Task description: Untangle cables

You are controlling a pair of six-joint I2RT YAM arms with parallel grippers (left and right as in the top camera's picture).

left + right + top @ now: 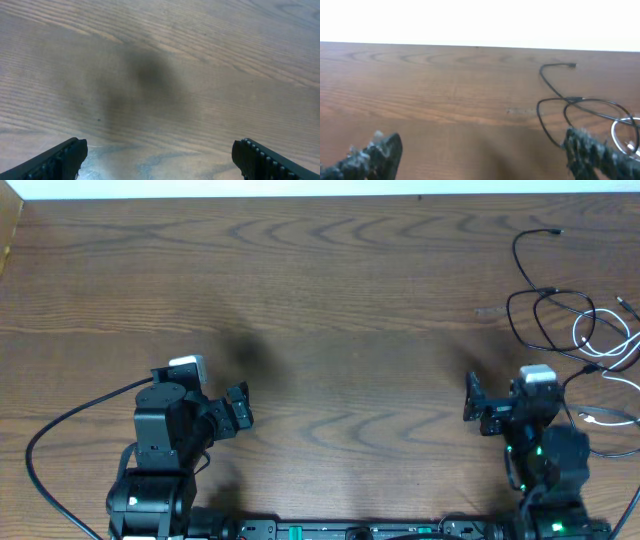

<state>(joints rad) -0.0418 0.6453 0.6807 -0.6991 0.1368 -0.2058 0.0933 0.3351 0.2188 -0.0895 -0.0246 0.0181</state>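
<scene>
The thin black cable point(516, 250) lies in loose loops at the far right of the wooden table point(330, 300), with one plug end at the back. The shorter white cable point(577, 332) crosses and tangles with it just in front. My right gripper point(470, 397) is open and empty, left of and nearer than the tangle. In the right wrist view the fingers point(482, 145) frame bare wood, with the black cable point(551, 86) and a bit of white cable point(613, 131) ahead to the right. My left gripper point(243, 406) is open and empty at the front left, over bare wood point(160, 155).
A thick black robot cable point(60, 425) arcs out from the left arm's base at the front left. The table's far edge runs along the top of the overhead view, against a white wall. A wooden edge shows at the far left corner.
</scene>
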